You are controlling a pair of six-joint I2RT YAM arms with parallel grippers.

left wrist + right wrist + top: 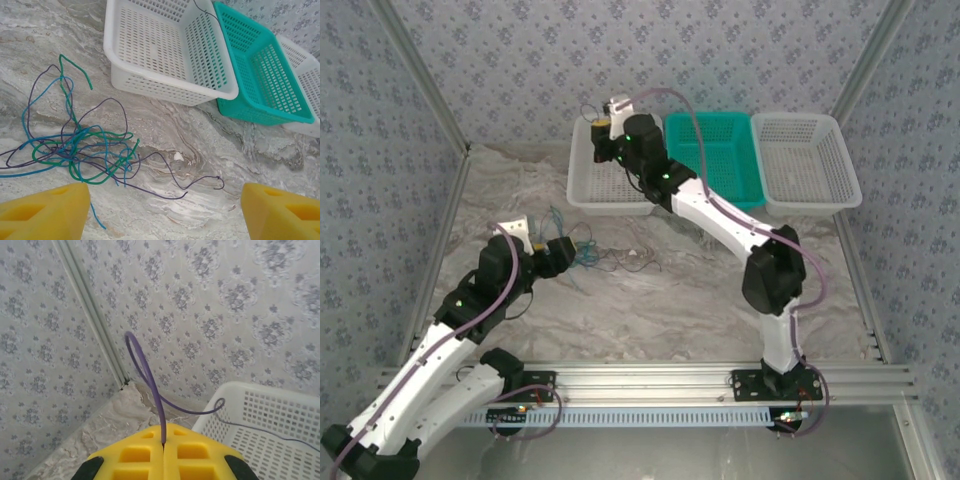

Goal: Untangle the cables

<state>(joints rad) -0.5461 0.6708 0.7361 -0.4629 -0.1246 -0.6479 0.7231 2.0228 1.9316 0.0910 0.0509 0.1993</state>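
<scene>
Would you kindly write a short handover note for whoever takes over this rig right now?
Right gripper: jaws shut on a dark purple cable, held above the left white basket.
Left gripper: jaws open, over the tangle of green, blue and dark strands on the table.
Done: one cable is out of the tangle, at the basket.
Left: probably release it there, then separate the tangle.
</scene>
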